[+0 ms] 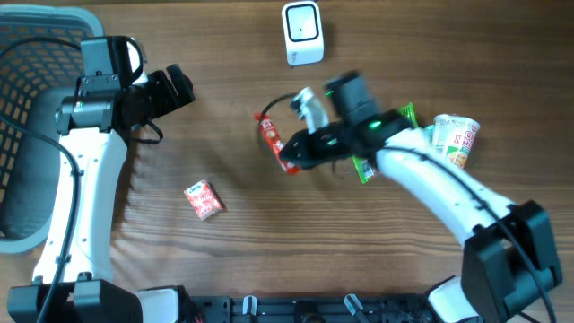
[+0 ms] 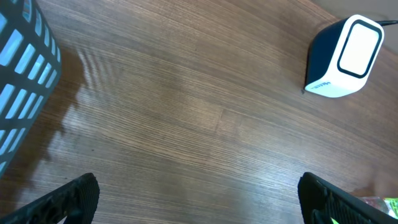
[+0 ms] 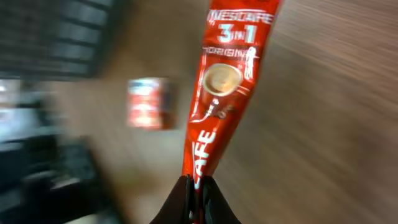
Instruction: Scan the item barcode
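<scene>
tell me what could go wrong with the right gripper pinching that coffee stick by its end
The right gripper is shut on just the tip of the coffee stick, so it may swing or slip out. No barcode shows on the printed face in view, so the stick may reach the scanner with the wrong side facing it.

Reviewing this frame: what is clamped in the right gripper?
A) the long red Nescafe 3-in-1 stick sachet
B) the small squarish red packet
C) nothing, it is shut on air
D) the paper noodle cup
A: in the right wrist view the right gripper is pinched shut on the lower end of the long red Nescafe 3-in-1 stick sachet, which extends away from the fingertips.
</scene>
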`<state>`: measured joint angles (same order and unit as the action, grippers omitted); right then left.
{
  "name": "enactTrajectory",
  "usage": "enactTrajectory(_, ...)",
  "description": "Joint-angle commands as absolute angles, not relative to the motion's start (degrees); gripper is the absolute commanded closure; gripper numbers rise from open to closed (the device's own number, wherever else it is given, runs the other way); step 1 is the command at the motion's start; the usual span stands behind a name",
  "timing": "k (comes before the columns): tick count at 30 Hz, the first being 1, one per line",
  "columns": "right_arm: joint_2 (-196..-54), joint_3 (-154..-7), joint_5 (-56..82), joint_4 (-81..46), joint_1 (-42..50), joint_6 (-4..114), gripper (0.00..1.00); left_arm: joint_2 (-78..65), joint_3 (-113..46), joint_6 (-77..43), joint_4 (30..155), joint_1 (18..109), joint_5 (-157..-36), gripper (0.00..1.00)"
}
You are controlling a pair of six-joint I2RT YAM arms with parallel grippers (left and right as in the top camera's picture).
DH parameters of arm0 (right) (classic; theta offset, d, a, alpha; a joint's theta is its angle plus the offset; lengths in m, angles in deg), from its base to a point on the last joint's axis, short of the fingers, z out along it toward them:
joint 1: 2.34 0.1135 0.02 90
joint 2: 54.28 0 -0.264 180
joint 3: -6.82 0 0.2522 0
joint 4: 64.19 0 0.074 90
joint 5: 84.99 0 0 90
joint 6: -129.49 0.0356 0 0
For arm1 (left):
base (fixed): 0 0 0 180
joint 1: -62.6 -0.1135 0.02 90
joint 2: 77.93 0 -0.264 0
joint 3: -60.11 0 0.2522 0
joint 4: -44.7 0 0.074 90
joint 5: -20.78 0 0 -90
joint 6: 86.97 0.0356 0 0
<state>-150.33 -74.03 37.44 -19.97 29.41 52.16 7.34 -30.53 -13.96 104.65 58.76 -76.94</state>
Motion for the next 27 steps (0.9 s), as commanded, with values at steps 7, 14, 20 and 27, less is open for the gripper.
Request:
enactTrajectory(7, -152.2, -78.5, -42.4, -13.6, 49.5, 48.7, 0.96, 6.9, -30.9, -13.2, 104.5, 58.3, -76.8, 0.00)
enactTrajectory(14, -152.0, -81.8, -65.2, 0.6, 48.9, 34.9, 0.96, 6.9, -30.9, -13.2, 104.5, 58.3, -76.8, 0.00)
enactTrajectory(20, -152.0, -81.7, -64.9, 5.8, 48.3, 35.1, 0.17, 6.9, -30.9, -13.2, 104.5, 58.3, -76.8, 0.00)
enactTrajectory(27, -152.0, -81.7, -56.8, 7.9, 44.2, 35.6, 0.12, 6.9, -30.9, -13.2, 104.5, 58.3, -76.8, 0.00)
